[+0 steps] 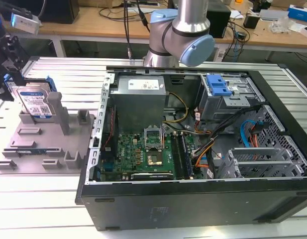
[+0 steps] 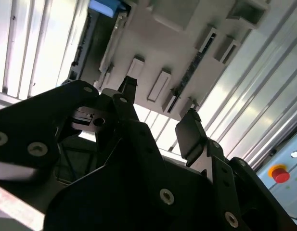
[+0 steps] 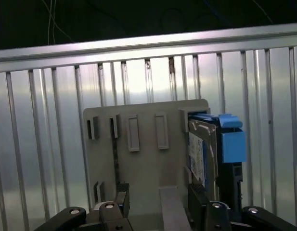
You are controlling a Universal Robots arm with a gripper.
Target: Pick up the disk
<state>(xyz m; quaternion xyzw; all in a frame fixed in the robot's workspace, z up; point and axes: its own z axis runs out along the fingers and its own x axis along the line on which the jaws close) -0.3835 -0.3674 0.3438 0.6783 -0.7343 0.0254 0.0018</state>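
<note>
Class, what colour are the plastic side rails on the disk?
Blue; the rails show best in the first wrist view.

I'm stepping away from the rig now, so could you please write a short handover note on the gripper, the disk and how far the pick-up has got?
Gripper: open and holding nothing. It hangs over the grey fixture tray, close beside the disk. I cannot tell whether it touches the disk.
Disk: upright on its edge in a slot of the tray, to the exterior view's left of the open computer case. Its blue rail shows in the first wrist view.
Done: the gripper is at the disk.
Left: the disk is not yet gripped or lifted out of the tray.
</note>
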